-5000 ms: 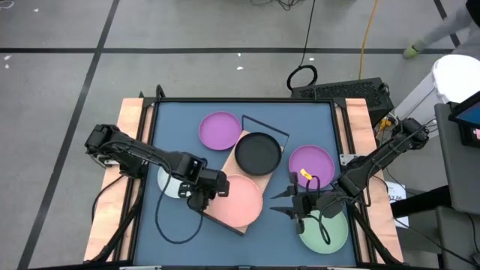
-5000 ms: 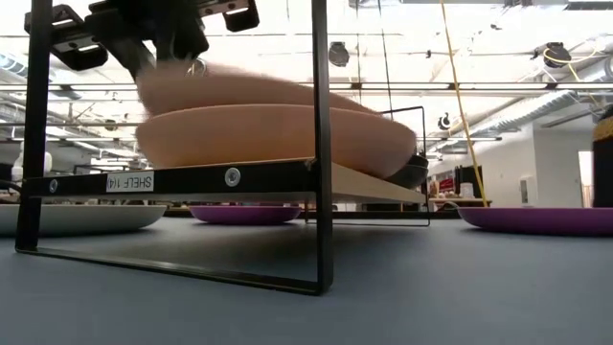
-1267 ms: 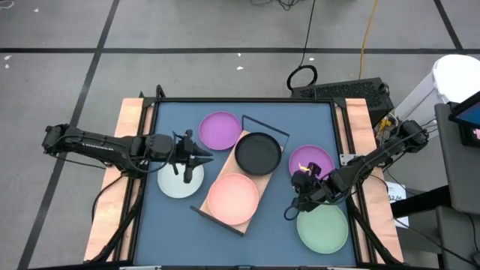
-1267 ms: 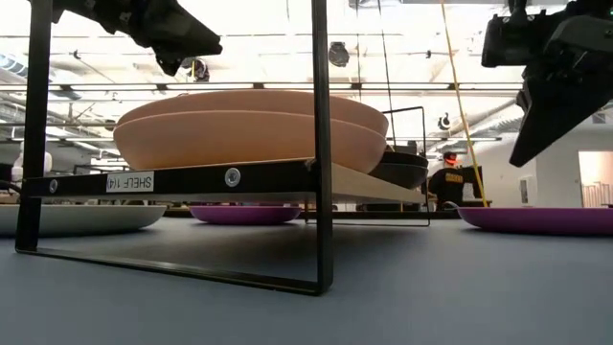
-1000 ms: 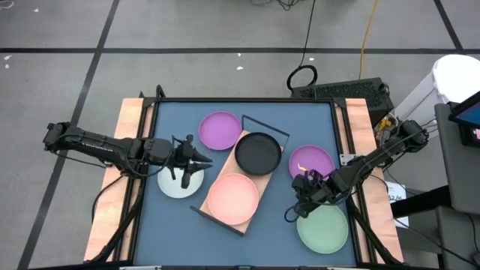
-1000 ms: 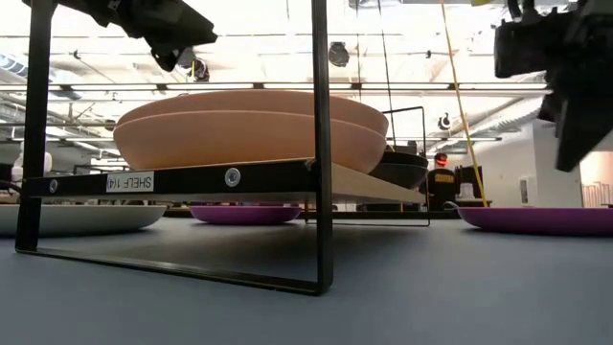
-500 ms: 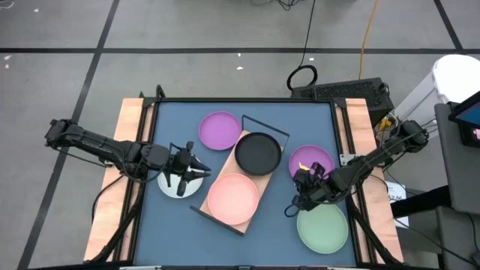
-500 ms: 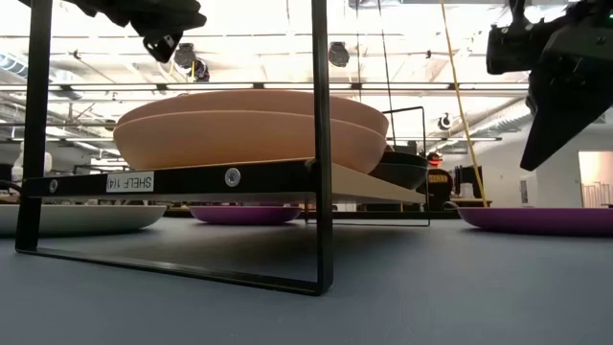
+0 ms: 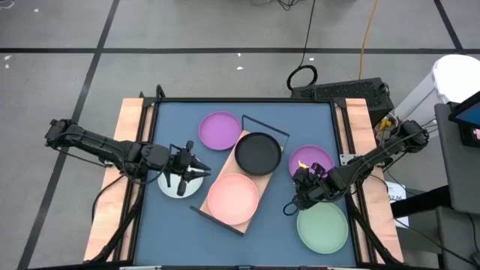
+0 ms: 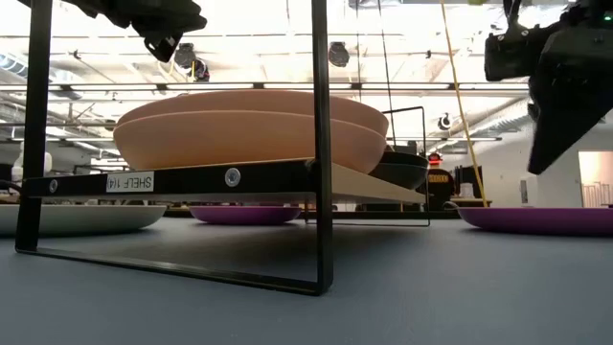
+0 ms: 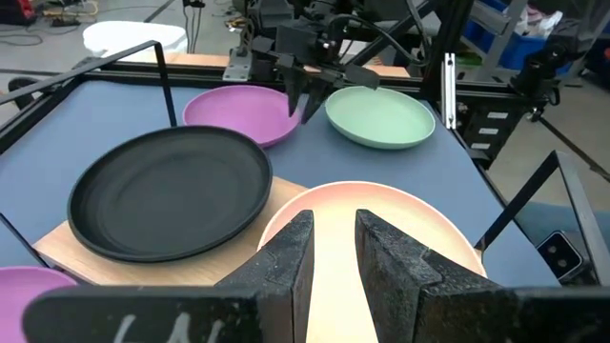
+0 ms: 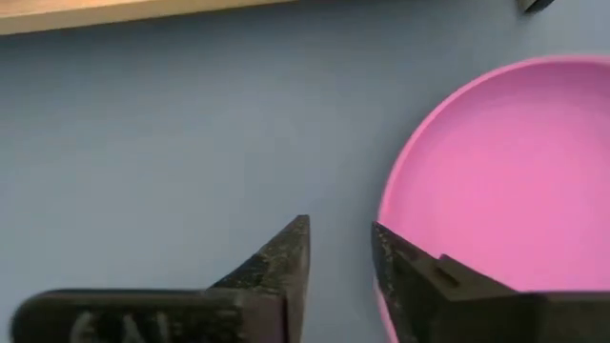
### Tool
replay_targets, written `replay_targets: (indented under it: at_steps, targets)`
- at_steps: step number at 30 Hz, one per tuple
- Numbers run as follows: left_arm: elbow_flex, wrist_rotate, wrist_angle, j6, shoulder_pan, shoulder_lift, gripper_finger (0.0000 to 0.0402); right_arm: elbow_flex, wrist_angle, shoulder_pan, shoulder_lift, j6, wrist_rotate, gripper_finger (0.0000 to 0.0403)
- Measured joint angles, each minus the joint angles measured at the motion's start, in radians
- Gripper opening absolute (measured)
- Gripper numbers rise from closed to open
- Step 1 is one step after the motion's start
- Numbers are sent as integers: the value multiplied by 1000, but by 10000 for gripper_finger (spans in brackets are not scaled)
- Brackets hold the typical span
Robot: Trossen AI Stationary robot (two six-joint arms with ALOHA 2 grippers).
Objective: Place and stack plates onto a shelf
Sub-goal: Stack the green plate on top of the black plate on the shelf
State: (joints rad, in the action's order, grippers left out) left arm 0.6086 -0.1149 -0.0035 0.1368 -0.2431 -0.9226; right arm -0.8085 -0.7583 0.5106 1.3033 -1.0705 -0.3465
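Observation:
The shelf (image 9: 216,196) lies slantwise mid-table. On its wooden board rest a black plate (image 9: 258,153) and two stacked pink plates (image 10: 249,120). On the table lie a purple plate (image 9: 220,130), a second purple plate (image 9: 313,159), a pale green plate (image 9: 322,227) and a white-grey plate (image 9: 175,187). My left gripper (image 9: 202,169) hovers over the white-grey plate's edge beside the pink stack, narrowly open and with nothing between its fingers (image 11: 334,257). My right gripper (image 12: 340,276) points down at bare table beside the second purple plate's rim (image 12: 386,219), slightly open.
The shelf's black wire frame (image 10: 321,144) rises at its near and far ends. A loose black cable (image 9: 324,225) lies beside the green plate. Bare blue table (image 9: 172,112) shows along the far edge and at the near left.
My left gripper has risen and turned sharply, above the white-grey plate. My right gripper has turned and come down beside the second purple plate. The top pink plate has settled flat on the stack; no other plate has moved.

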Motion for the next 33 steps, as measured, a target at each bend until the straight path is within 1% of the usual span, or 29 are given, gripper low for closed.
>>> replay_targets:
  at_steps: [4, 6, 13, 19, 21, 28, 30, 33]
  targets:
    - [0, -1, 0, 0, 0, 0, 86, 0, 62, 8, 0, -66, 136, 127]
    - [0, -1, 0, 0, 0, 0, 86, 0, 94, 27, 0, -67, 166, 129]
    - [0, -1, 0, -1, 0, 0, 86, 0, 227, 105, 0, 75, 169, 129]
    - [0, -1, 0, -2, 0, 0, 86, 0, 186, 160, 0, 101, 168, 129]
    - [0, -1, -1, -3, 0, 0, 86, 0, 166, 173, 0, 132, 167, 127]
    - [0, -1, -1, -3, 0, 0, 86, 3, 126, 219, 0, 432, 166, 116]
    - [0, -1, -1, -3, 0, 0, 86, 15, 142, 227, 0, 482, 167, 115]
    - [0, -1, -1, -2, 0, 0, 86, 46, 173, 235, 0, 509, 168, 115]
